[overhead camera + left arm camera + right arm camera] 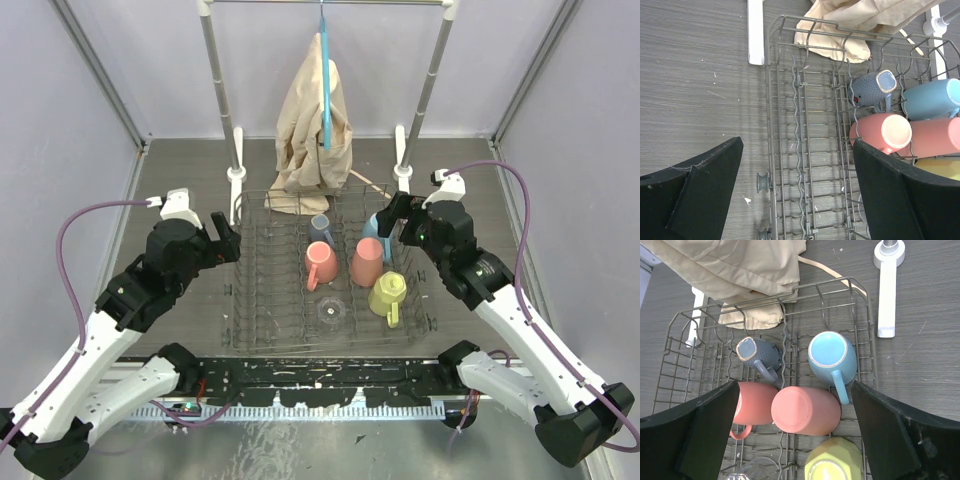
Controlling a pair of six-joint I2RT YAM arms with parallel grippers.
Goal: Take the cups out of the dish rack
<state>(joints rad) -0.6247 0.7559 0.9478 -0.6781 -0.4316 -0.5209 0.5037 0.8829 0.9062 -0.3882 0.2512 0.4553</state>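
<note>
Reaches forward and inward with left arm (100, 340) and right arm (520, 322), both bent, wrists tilted down. Holds left gripper (228, 240) spread wide, grasping nothing; keeps right gripper (392, 222) equally wide, likewise empty.

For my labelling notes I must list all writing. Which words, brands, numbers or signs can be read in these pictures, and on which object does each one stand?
None: no text can be read in any of the three views.
Small red mark on the grey-blue mug: too small to read as a letter or sign.
Dish rack and beige cloth: no lettering visible.
</note>
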